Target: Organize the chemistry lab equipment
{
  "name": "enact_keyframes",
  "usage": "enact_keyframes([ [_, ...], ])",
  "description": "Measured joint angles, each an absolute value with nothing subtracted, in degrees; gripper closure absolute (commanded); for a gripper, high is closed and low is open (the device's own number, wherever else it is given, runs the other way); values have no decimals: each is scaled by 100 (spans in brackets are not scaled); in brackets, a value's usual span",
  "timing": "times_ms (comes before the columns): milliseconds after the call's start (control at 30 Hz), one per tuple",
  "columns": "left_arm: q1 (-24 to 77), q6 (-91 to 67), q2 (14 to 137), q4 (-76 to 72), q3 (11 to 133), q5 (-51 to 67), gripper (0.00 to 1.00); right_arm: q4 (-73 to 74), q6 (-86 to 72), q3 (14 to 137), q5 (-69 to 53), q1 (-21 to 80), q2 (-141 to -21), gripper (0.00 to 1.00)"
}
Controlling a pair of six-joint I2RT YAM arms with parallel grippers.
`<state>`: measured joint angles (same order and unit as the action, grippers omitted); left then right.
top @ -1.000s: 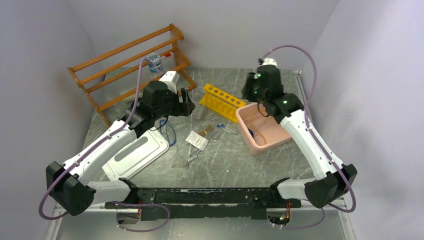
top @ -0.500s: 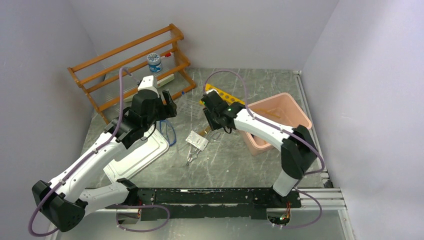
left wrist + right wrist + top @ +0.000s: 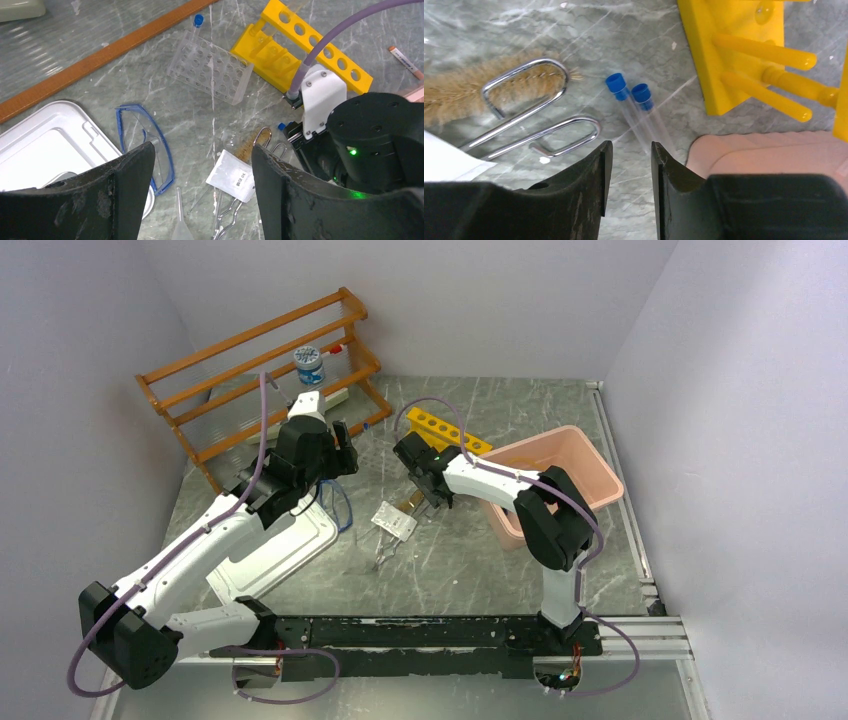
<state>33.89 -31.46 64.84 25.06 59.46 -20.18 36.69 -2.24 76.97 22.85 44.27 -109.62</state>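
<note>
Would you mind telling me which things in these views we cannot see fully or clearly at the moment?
The two blue-capped tubes: right wrist view, lower ends hidden behind the right gripper fingers.
The white packet: right wrist view, cut by the left edge.
The blue safety glasses: left wrist view, one side behind the left gripper.
The metal tweezers: left wrist view, cut by the bottom edge.

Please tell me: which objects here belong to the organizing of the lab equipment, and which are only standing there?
Belong to the job:
- blue-capped tubes
- tube brush
- white packet
- metal tweezers
- blue safety glasses

Only standing there:
- wooden shelf rack
- marbled table
</note>
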Motion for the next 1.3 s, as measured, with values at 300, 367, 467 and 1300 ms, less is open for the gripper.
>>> enact_keyframes([
  [300, 3363, -3094, 6648, 2510, 5946, -1970, 25, 3682, 395, 7765, 2018, 4121, -11135, 73],
  [367, 3352, -3089, 6646, 2506, 5946, -1964, 25, 3695, 486, 7758, 1881, 4084, -11139, 73],
  [467, 3345, -3092, 6641, 2504, 5946, -1933, 25, 3682, 582, 7721, 1691, 4053, -11139, 74],
  [1300, 3315, -3118, 6514, 2471, 5913, -1774, 25, 3612, 650, 7627, 1678, 4023, -11168, 52],
])
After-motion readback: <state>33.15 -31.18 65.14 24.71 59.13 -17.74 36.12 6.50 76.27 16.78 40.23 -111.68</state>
